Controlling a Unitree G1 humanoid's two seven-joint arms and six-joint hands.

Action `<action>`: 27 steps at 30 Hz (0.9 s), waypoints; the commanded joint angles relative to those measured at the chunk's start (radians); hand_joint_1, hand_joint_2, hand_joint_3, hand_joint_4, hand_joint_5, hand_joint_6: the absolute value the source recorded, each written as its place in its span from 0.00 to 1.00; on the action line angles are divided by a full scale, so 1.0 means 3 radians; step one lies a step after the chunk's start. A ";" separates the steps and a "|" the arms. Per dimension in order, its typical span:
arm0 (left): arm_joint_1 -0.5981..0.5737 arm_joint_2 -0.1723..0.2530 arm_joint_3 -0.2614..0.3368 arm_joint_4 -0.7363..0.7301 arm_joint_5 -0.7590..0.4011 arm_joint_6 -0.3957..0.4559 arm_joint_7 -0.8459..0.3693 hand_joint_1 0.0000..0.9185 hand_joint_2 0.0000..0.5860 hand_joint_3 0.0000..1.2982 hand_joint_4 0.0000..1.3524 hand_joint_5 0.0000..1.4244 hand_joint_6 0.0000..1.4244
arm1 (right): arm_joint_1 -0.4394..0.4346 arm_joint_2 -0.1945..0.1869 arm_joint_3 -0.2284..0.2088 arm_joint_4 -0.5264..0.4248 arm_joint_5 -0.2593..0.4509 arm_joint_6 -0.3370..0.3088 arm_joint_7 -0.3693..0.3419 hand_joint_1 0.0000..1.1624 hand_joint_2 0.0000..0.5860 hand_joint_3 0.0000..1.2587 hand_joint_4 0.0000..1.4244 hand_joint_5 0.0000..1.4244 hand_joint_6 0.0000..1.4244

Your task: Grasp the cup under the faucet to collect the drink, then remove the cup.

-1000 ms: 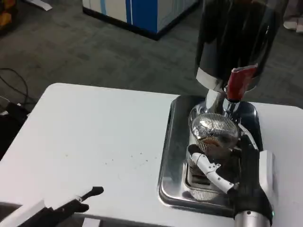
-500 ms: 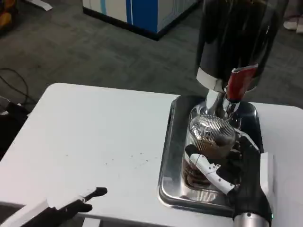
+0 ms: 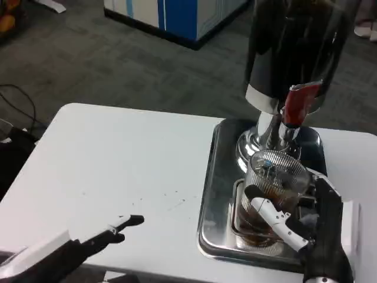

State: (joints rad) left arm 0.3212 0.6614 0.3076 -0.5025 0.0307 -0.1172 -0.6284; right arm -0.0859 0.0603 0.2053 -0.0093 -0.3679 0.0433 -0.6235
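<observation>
Silver tray (image 3: 212, 194) on white table (image 3: 118, 165); blue-white cabinet (image 3: 177, 15) behind.

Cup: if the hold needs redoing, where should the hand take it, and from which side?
Grip the cup around its ribbed side wall, about mid-height, coming from the robot's right, as the right hand holds it now. It stands upright with dark drink inside and an open rim, so a level side wrap is probably safest. The dispenser and red tap crowd the space above and behind.
</observation>
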 commanded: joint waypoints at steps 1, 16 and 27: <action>-0.0148 0.0037 0.0020 -0.0045 0.0002 -0.0043 0.0051 0.00 0.08 0.06 0.00 0.06 0.03 | 0.0088 0.0157 -0.0054 -0.0063 0.0010 -0.0079 -0.0022 0.68 0.34 0.54 0.61 0.77 0.82; -0.0633 0.0036 -0.0096 0.0036 0.0024 -0.0011 0.0084 0.00 0.09 0.06 0.00 0.05 0.03 | 0.0364 0.0035 -0.0169 -0.0500 0.0021 -0.0264 0.0176 0.70 0.31 0.62 0.68 0.88 0.94; -0.0894 0.0043 -0.0249 0.0155 0.0054 -0.0011 0.0066 0.00 0.09 0.05 0.00 0.05 0.02 | 0.0787 -0.0062 -0.0340 -0.1059 0.0108 -0.0451 0.0564 0.70 0.31 0.66 0.71 0.92 0.97</action>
State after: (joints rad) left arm 0.0693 0.6622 0.2523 -0.4648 0.0426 -0.1195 -0.6132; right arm 0.1363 0.0421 0.1239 -0.2692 -0.3492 -0.0402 -0.4688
